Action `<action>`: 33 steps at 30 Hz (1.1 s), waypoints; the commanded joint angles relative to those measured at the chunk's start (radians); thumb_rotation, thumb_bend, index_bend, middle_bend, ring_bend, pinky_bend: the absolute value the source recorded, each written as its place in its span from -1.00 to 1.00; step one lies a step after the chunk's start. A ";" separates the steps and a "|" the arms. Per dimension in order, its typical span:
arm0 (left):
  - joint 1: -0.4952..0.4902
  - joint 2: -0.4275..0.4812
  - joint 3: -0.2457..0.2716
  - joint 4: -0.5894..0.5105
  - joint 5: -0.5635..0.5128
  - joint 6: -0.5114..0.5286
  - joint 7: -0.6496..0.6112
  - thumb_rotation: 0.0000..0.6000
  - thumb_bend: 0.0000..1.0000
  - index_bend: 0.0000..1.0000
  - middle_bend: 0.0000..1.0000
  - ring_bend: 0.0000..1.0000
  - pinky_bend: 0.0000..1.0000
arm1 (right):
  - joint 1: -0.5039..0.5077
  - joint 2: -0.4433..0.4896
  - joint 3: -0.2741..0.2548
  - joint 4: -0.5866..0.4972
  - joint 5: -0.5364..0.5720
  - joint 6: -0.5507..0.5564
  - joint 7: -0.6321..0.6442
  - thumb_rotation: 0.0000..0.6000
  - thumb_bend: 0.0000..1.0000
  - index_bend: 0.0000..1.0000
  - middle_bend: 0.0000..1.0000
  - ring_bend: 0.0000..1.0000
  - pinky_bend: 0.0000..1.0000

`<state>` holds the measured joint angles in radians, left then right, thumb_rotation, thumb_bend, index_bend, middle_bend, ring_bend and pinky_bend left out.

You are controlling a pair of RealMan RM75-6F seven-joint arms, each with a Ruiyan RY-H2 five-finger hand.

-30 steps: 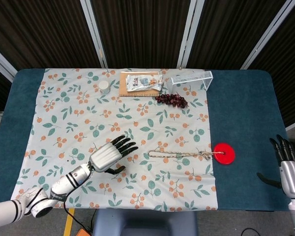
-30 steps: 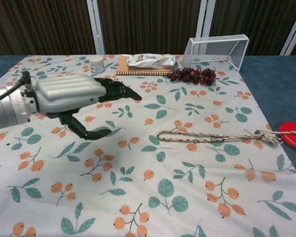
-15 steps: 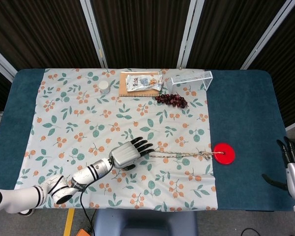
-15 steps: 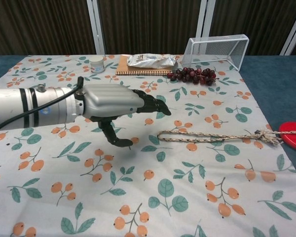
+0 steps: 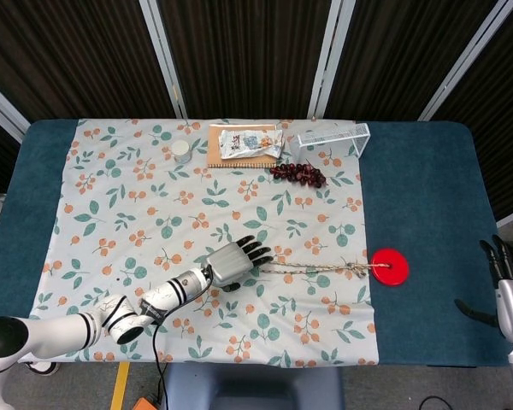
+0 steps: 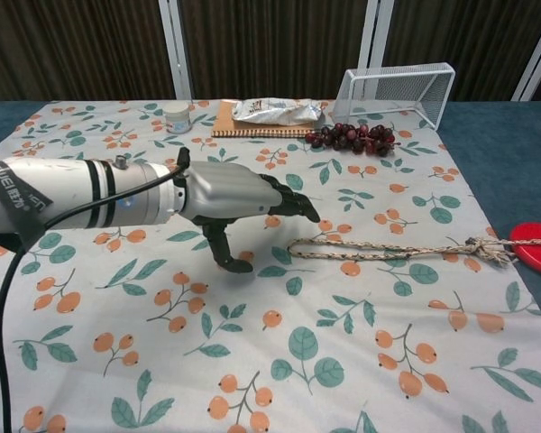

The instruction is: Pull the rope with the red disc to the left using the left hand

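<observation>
At frame centre, the left hand (image 5: 238, 260), fingers spread and empty, hovers by the braided beige rope (image 5: 316, 270) tied to the flat red disc (image 5: 390, 266).

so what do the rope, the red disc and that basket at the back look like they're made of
Rope: twisted, matte beige fibre, likely jute or cotton; the strands show and it ends in a frayed knot.
Red disc: smooth, evenly coloured, with a raised rim; probably plastic.
Basket: thin white wire mesh you can see through; likely coated metal.
</observation>
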<state>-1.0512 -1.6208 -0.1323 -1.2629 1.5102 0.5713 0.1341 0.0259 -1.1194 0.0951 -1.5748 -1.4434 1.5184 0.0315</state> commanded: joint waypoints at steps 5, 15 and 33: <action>-0.025 -0.018 0.023 0.034 -0.028 -0.033 0.003 1.00 -0.34 -0.84 -1.00 -1.00 -0.89 | -0.001 -0.003 0.005 0.010 0.010 -0.002 0.007 1.00 -0.87 -1.00 -1.00 -1.00 -1.00; -0.052 -0.018 0.038 0.033 -0.049 -0.046 0.019 1.00 -0.33 -0.60 -1.00 -1.00 -0.90 | 0.001 -0.007 0.008 0.020 0.018 -0.011 0.013 1.00 -0.87 -1.00 -1.00 -1.00 -1.00; -0.064 0.035 0.047 -0.021 -0.097 -0.032 0.042 1.00 -0.24 0.30 -1.00 -1.00 -0.91 | 0.004 -0.012 0.008 0.026 0.022 -0.020 0.012 1.00 -0.87 -1.00 -1.00 -1.00 -1.00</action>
<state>-1.1152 -1.5875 -0.0864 -1.2823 1.4143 0.5393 0.1747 0.0296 -1.1313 0.1032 -1.5490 -1.4215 1.4981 0.0433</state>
